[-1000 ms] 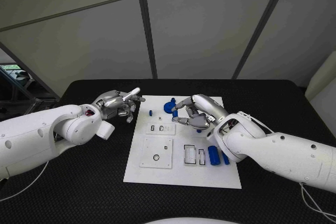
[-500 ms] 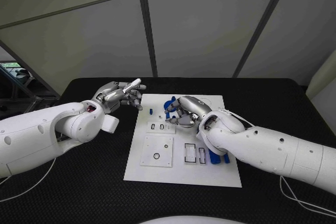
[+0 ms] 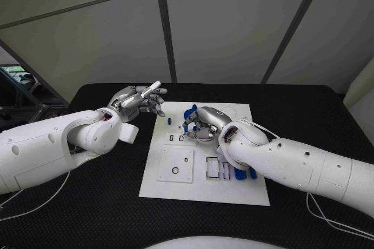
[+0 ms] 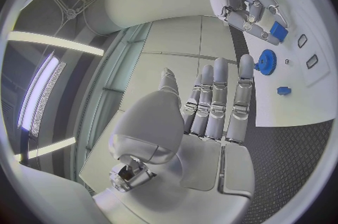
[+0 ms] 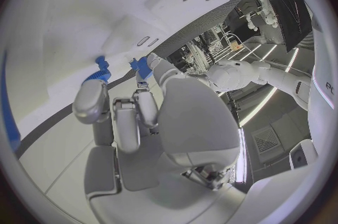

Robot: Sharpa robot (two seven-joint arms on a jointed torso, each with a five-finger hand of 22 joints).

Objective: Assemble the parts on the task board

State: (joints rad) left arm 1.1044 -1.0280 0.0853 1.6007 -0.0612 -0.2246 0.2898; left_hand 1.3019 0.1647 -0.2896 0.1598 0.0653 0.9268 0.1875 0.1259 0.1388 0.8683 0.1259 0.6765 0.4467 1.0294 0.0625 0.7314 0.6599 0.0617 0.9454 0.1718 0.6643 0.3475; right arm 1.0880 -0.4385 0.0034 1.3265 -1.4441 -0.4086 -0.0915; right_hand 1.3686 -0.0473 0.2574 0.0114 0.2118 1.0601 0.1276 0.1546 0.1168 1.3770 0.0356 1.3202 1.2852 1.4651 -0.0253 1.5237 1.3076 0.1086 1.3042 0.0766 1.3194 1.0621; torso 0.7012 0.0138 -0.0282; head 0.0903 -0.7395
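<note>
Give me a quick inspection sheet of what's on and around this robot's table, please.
Surface: black table, with the white task board lying in its middle.
Job's things: blue gear and small blue parts at the board's far end; two blue cylinders near its right edge; empty slots between.
Clutter: nothing seen.
Hands: left hand raised beside the board, holding nothing, fingers extended; right hand low over the board's far end, a blue part at its fingertips; whether it holds it, cannot tell.
Cables: thin cables hang from both arms.
Surroundings: grey panel walls behind.
</note>
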